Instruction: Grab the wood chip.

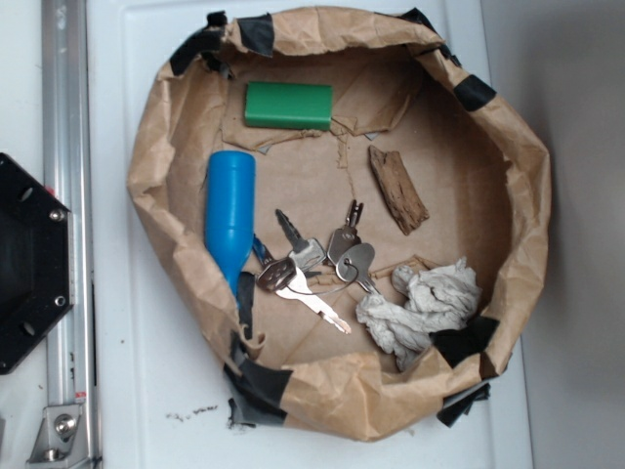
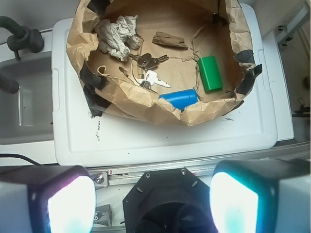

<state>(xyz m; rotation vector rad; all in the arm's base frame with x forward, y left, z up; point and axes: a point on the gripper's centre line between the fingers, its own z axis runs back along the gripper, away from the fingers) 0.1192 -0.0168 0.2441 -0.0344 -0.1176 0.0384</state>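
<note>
The wood chip [image 1: 397, 189] is a small rough dark-brown piece lying flat on the floor of a brown paper basket [image 1: 527, 195], right of centre. It also shows in the wrist view [image 2: 169, 40], near the far side of the basket. My gripper [image 2: 153, 204] is open and empty, its two glowing pads [image 2: 70, 204] wide apart. It hangs high above the robot base [image 2: 165, 201], well short of the basket. The gripper is out of view in the exterior view.
In the basket lie a green block [image 1: 288, 105], a blue bottle [image 1: 229, 215], a bunch of keys [image 1: 317, 264] and a crumpled grey-white rag [image 1: 425, 305]. The basket rests on a white lid [image 1: 146, 371]. A metal rail [image 1: 63, 225] runs along the left.
</note>
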